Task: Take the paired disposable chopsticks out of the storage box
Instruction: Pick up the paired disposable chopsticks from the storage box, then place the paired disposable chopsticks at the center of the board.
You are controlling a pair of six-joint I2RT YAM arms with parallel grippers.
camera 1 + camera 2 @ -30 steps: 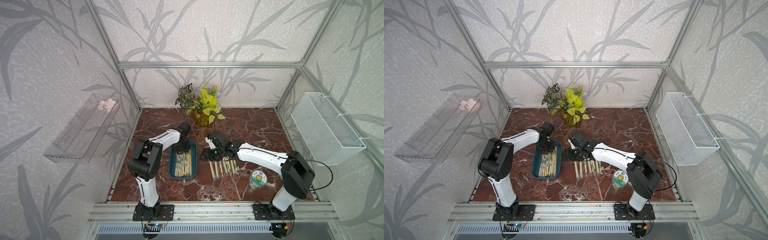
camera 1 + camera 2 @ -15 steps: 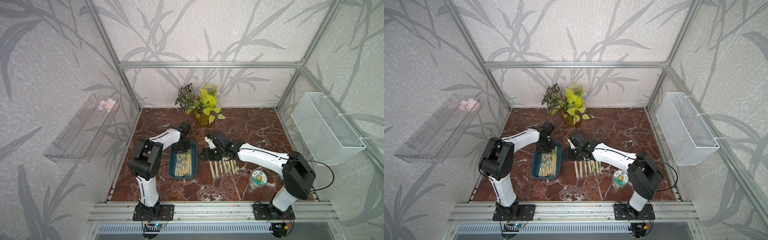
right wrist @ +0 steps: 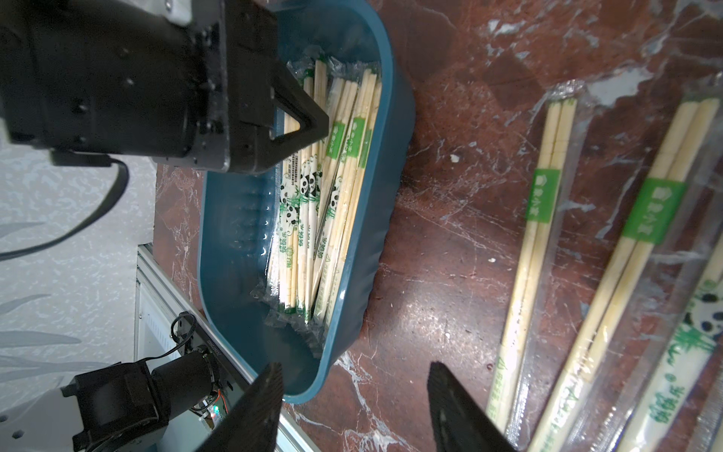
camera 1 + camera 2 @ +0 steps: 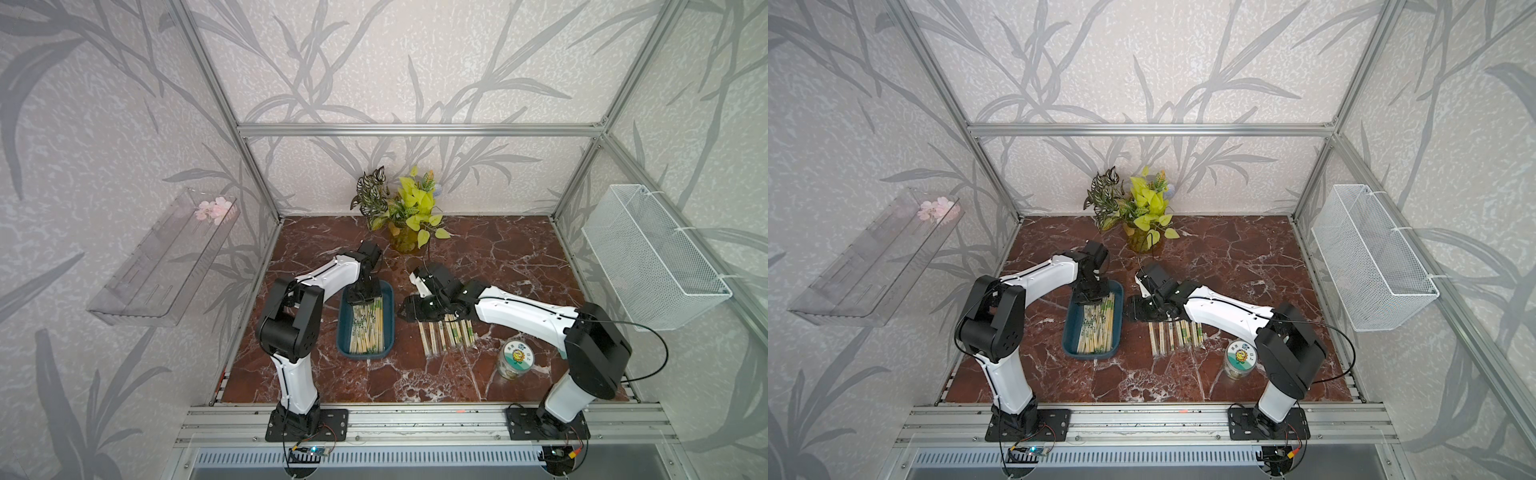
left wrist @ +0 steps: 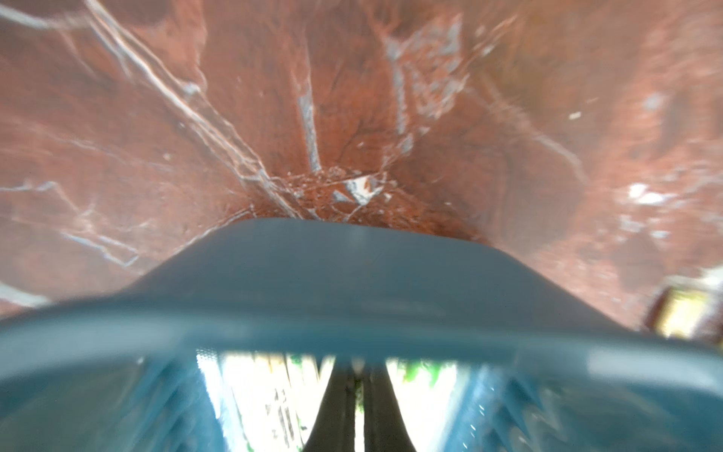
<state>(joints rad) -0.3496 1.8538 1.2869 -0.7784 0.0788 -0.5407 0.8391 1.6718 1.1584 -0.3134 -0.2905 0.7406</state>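
The teal storage box (image 4: 365, 354) (image 4: 1092, 355) lies left of centre on the marble floor, holding several paired disposable chopsticks (image 4: 368, 328) (image 3: 313, 219) in clear sleeves with green labels. My left gripper (image 4: 365, 298) (image 5: 358, 375) reaches down into the box's far end. Its fingers are shut on one sleeved pair, which shows as a thin pale and green strip between them. My right gripper (image 4: 407, 311) (image 3: 352, 375) hovers open and empty over the bare floor between the box and a row of several pairs (image 4: 446, 336) (image 3: 547, 219) lying on the marble.
A lidded jar (image 4: 515, 359) stands near the right arm's base. A potted plant (image 4: 411, 216) is at the back centre. A white wire basket (image 4: 652, 257) hangs on the right wall, a clear shelf (image 4: 162, 257) on the left wall.
The left gripper's jaws have closed on a pair at the far end of the box. Neither arm has visibly shifted.
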